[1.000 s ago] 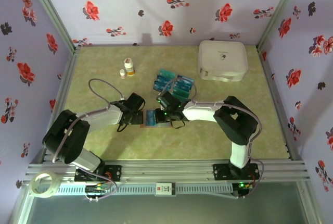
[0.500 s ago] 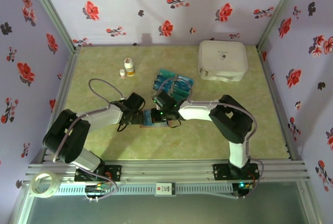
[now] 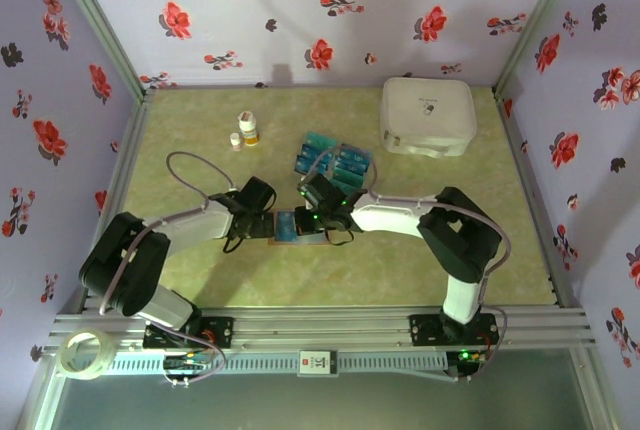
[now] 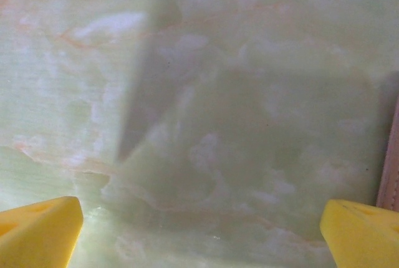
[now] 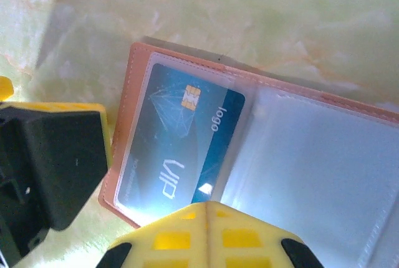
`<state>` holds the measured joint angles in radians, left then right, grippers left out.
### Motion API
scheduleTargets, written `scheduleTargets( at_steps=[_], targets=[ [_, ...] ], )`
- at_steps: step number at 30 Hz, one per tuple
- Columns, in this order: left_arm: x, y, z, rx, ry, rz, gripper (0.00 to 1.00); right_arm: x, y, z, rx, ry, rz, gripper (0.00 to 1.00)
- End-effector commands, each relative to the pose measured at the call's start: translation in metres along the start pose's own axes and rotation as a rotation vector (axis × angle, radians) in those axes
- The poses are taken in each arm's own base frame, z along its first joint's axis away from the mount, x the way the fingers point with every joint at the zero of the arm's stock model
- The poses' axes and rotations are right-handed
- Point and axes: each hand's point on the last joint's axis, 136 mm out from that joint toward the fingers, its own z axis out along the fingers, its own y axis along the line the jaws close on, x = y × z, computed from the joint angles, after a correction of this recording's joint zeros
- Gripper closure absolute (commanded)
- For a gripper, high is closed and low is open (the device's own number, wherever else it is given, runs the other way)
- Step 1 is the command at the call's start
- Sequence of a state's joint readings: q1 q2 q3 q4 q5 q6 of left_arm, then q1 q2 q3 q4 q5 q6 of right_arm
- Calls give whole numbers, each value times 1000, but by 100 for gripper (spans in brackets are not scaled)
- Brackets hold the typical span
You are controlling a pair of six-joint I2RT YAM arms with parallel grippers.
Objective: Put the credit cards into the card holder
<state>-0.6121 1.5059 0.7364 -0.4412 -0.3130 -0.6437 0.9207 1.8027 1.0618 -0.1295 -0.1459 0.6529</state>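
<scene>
Brown card holder (image 5: 120, 124) lies unfolded on the surface (image 4: 249, 124), centre of the top view. One blue card (image 5: 181, 137) sits in its left sleeve. Loose cards (image 3: 332, 160) are piled just above it. Right fingers (image 5: 209, 230) are closed together on its lower edge. Left fingers (image 3: 268, 224) are spread wide, holding nothing, at its left.

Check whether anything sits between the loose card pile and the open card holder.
No loose object: only the right claw itself hangs over the gap between the credit cards and the card holder. The bottles stand off to the side.
</scene>
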Motion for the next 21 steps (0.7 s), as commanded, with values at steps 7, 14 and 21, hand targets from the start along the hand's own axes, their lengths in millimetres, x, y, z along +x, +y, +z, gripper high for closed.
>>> scheduleTargets(
  at_steps=[7, 14, 21],
  targets=[
    [-11, 6, 3, 0, -17, -32, 0, -12, 2, -4, 1, -17, -11, 96],
    [-9, 10, 7, -19, -7, -26, 0, -16, 9, 11, -26, 0, 1, 97],
    [-8, 9, 10, -21, 2, -14, 0, -14, 8, 22, -27, 14, 10, 97]
  ],
)
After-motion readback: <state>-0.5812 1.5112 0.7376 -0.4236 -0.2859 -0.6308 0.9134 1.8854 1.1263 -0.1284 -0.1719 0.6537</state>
